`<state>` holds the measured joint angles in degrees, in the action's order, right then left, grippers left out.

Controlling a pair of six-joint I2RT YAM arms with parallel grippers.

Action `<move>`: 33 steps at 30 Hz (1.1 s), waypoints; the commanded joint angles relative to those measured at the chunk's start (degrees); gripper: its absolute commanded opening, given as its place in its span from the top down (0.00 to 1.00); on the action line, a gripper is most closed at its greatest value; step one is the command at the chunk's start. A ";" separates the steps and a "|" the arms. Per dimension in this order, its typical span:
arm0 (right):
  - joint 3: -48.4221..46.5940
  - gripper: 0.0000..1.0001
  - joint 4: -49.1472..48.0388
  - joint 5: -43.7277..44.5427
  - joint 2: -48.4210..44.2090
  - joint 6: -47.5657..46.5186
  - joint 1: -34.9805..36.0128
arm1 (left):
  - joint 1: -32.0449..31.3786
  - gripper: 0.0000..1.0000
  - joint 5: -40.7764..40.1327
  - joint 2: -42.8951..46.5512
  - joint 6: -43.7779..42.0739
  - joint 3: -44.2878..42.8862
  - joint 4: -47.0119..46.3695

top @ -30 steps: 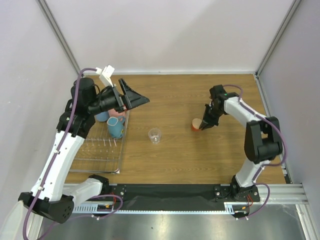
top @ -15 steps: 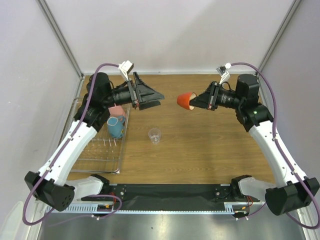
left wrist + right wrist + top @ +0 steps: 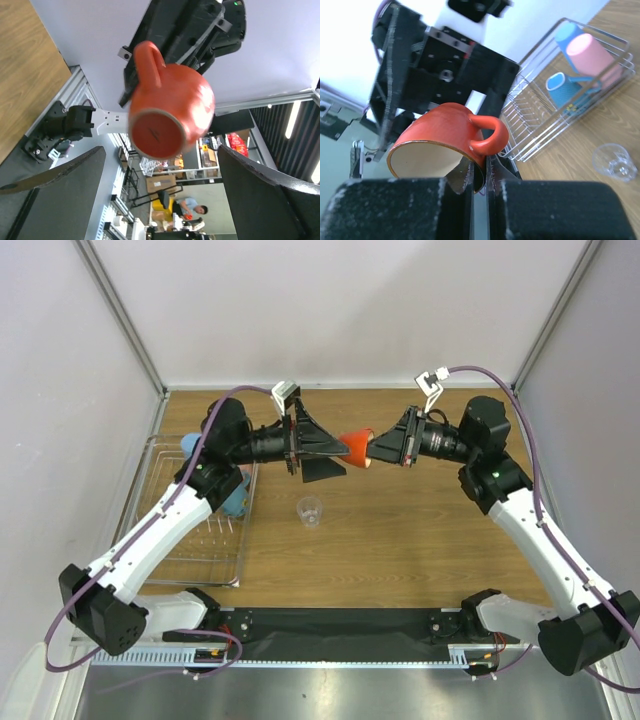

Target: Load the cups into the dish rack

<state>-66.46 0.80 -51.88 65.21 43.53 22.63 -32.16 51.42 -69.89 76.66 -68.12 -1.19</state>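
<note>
My right gripper [image 3: 375,448] [image 3: 480,172] is shut on the rim of the small orange mug [image 3: 355,448] [image 3: 445,135], holding it on its side in the air above the table's middle. My left gripper [image 3: 345,457] [image 3: 161,150] faces it, wide open. The orange mug [image 3: 170,115] has its base toward that gripper, at the mouth of the fingers [image 3: 55,200], with no contact visible. The dish rack [image 3: 190,540] [image 3: 555,120] at the left holds a pink tumbler [image 3: 592,55], a light-blue tumbler [image 3: 190,443] [image 3: 565,31] and a blue-grey mug [image 3: 235,498] [image 3: 567,87]. The clear glass [image 3: 310,510] [image 3: 615,161] stands on the table.
The wooden table [image 3: 420,540] is walled by white panels on three sides. A black strip with both arm bases [image 3: 340,625] runs along the near edge. The left arm stretches over the rack's far end.
The right gripper lifted the orange mug off the table and carried it left. The left gripper swung right from over the rack, and the two now meet mid-air.
</note>
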 commanded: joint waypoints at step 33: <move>-2.62 1.00 -2.91 -4.64 1.67 -6.96 5.23 | -4.22 0.28 2.63 -2.27 16.85 0.79 -12.25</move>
<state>-66.65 -1.98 -55.37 66.54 39.16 27.53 -35.73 52.73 -72.03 87.07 -66.30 -11.00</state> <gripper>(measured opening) 0.079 0.741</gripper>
